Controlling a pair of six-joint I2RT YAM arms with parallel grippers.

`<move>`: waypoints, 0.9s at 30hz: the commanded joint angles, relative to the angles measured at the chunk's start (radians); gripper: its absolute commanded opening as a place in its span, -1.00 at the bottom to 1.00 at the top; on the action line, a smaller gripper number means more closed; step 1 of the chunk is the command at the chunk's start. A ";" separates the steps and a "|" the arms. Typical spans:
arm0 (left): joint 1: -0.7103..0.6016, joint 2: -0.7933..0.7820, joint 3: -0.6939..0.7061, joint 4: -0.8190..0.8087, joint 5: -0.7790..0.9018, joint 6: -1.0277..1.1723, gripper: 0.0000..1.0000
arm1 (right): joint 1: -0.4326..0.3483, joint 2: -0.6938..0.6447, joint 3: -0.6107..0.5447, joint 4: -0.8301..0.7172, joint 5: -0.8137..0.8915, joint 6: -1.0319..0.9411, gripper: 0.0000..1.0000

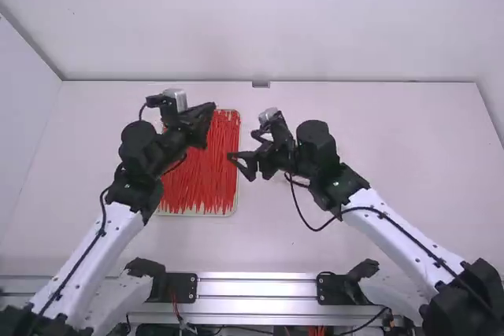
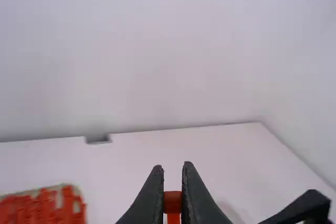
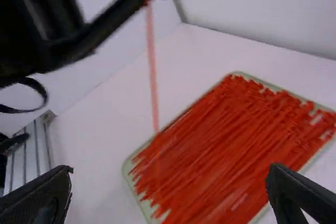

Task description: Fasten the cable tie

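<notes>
A flat tray holds a thick pile of red cable ties. My left gripper hovers above the tray's far end, shut on a single red cable tie that hangs straight down from its tips. In the left wrist view the tie's end sits pinched between the fingers. My right gripper stands at the tray's right edge, open wide, with nothing between its fingers. The hanging tie is a short way in front of it.
The tray's pale rim lies on the white table, which runs bare to the right and back. A small grey notch marks the far edge, by the white wall.
</notes>
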 commanded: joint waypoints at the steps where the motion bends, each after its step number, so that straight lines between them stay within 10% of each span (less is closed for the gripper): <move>1: -0.036 0.036 0.002 0.053 0.096 -0.050 -0.96 | 0.034 -0.016 0.034 0.017 0.077 -0.006 0.97; 14: -0.069 0.053 0.016 0.195 0.219 -0.109 -0.96 | 0.080 -0.016 0.034 0.040 0.192 -0.006 0.89; 27: -0.092 0.053 0.016 0.214 0.210 -0.135 -0.97 | 0.051 -0.016 0.034 0.074 0.193 -0.005 -0.03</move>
